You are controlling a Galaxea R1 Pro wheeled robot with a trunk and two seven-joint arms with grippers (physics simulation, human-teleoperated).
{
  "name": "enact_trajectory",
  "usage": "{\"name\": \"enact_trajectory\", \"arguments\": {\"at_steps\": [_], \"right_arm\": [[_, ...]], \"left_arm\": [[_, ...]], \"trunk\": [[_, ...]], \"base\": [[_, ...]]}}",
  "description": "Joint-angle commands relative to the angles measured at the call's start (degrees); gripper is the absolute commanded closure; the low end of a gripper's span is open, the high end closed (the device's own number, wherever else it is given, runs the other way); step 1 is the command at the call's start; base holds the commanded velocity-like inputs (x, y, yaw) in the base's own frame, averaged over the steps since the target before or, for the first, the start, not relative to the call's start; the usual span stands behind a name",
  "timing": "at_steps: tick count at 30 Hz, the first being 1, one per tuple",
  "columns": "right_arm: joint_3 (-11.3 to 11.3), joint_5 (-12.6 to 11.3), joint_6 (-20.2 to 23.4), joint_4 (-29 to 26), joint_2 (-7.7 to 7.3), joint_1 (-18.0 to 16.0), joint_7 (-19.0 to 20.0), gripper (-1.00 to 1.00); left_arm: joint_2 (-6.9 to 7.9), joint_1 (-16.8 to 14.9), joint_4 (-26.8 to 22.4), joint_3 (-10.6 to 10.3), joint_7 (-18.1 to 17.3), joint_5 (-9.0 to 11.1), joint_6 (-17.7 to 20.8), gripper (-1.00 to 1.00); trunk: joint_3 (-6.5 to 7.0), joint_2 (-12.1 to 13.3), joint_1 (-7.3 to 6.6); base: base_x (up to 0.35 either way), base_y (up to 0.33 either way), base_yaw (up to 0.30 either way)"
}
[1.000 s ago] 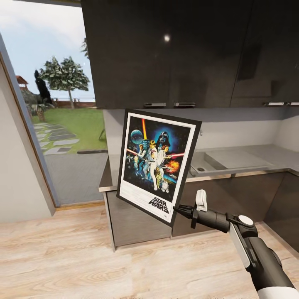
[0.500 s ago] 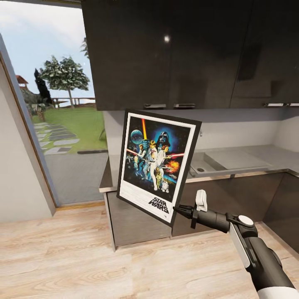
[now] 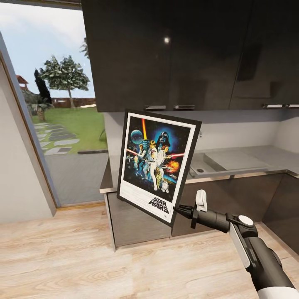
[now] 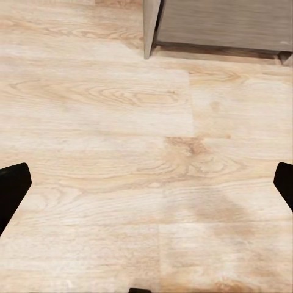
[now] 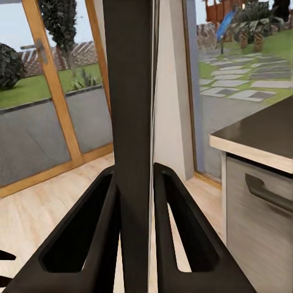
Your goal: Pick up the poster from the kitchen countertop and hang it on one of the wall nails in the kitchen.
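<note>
Near the middle of the head view, the poster (image 3: 157,165) hangs in the air in front of the kitchen countertop (image 3: 245,162), clear of it and tilted so its top leans to the right. The right gripper (image 3: 177,209) is clamped on the poster's lower right corner, its black fingers pinching the frame just beside the black logo. In the right wrist view, the two dark fingers (image 5: 97,232) press against either face of the poster's edge (image 5: 130,122), which runs up between them as a dark strip. Behind the poster, dark glossy wall cabinets (image 3: 187,54) hang above the counter, and a sink (image 3: 224,160) is set into the slab to the right. A glass door (image 3: 62,112) on the left opens onto a lawn with a tree. The left gripper (image 4: 146,183) points down at the pale wood floor (image 4: 122,122), its fingertips spread wide apart with nothing between them.
</note>
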Motion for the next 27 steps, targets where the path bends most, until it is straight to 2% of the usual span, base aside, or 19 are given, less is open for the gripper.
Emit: {"name": "enact_trajectory", "arguments": {"at_steps": [1, 20, 27], "right_arm": [[0.0, -0.4, 0.8, 0.0, -0.01, 0.0, 0.3, 1.00], [0.0, -0.4, 0.9, 0.0, -0.01, 0.0, 0.3, 1.00], [0.0, -0.4, 0.9, 0.0, -0.01, 0.0, 0.3, 1.00]], "left_arm": [[-0.02, 0.0, 0.0, 0.1, -0.3, -0.1, -0.1, -1.00], [-0.02, 0.0, 0.0, 0.1, -0.3, -0.1, -0.1, -1.00], [-0.02, 0.0, 0.0, 0.1, -0.3, -0.1, -0.1, -1.00]], "trunk": [[0.09, 0.3, -0.20], [3.50, 7.9, -4.37], [3.50, 7.9, -4.37]], "base": [[0.000, 0.000, 0.000], [0.000, 0.000, 0.000], [0.000, 0.000, 0.000]]}}
